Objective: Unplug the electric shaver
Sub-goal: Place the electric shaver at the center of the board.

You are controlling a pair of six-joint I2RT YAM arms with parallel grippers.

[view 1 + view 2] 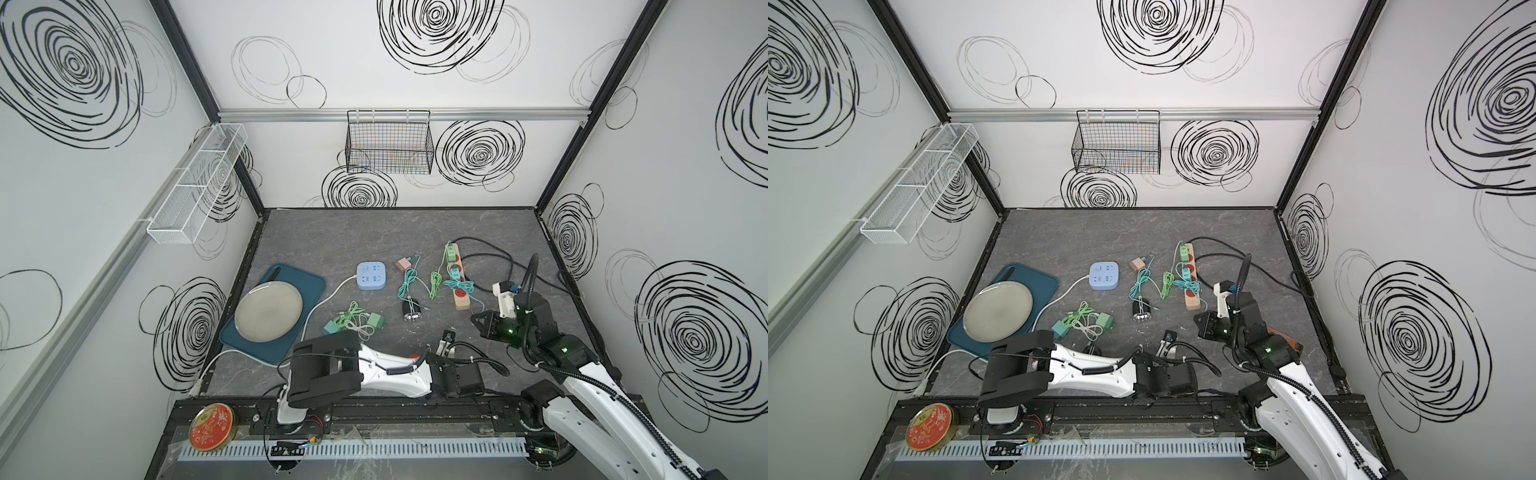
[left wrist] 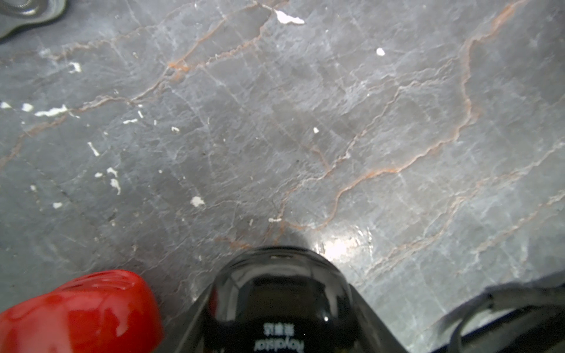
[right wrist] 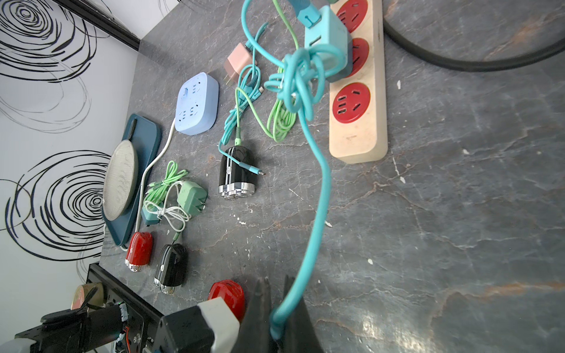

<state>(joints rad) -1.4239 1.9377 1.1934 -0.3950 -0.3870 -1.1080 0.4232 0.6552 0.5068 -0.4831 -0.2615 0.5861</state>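
My left gripper (image 2: 281,285) is shut on a glossy black electric shaver (image 2: 284,305) with white lettering, low over the grey table. No cable shows on the shaver's free end. In both top views this gripper (image 1: 446,338) (image 1: 1168,337) sits near the table's front middle. Just to its right, my right gripper (image 3: 275,284) (image 1: 478,320) is shut on the end of a teal cable (image 3: 318,214). The cable runs back to a teal adapter (image 3: 328,39) plugged into the wooden power strip (image 3: 357,134).
A red shaver (image 2: 76,311) lies right beside the held one. Another black shaver (image 1: 411,311) lies among teal and green cables. Left of that are green adapters (image 1: 357,322), a blue socket cube (image 1: 372,276) and a plate on a blue tray (image 1: 307,282).
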